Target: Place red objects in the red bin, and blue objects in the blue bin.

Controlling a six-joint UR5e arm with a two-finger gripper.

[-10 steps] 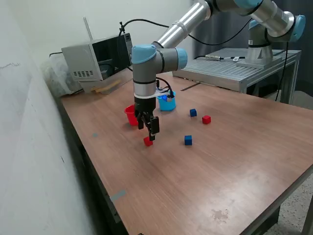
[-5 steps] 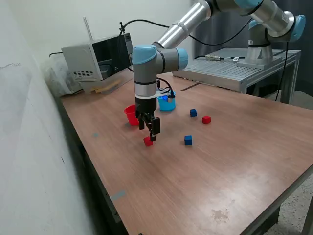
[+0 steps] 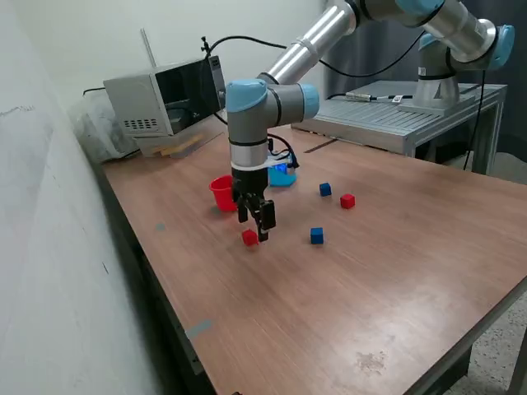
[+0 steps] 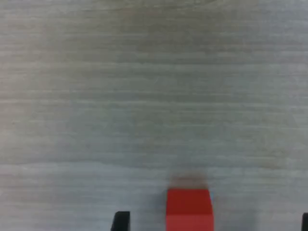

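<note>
A broad brown wood-grain worktop (image 3: 395,271) carried everything, with a grey box-shaped appliance (image 3: 165,99) standing at its far end by the wall. Over it reached the silver-and-blue UR5e arm (image 3: 251,123), wrist pointing straight down, its black two-finger gripper (image 3: 260,230) hanging low above the board. The fingers (image 3: 264,219) stood apart with nothing between them: in the wrist view only their two dark tips showed at the picture's edge, and a small bright red cube (image 4: 188,209) sat on the worktop between those tips, nearer one of them, not visibly touched by either. In the exterior view that same red cube (image 3: 249,238) lay just beside the gripper, toward the exterior view's left. Behind the gripper stood the small round red plastic cup (image 3: 221,192), upright, and beyond it, partly hidden by the arm, the small round light blue plastic cup (image 3: 282,174). Toward the exterior view's right lay three more cubes, well apart from the cups: a dark blue cube (image 3: 317,236) nearest the gripper, another dark blue cube (image 3: 325,189) farther back, and a second red cube (image 3: 347,201) just beside that one.
</note>
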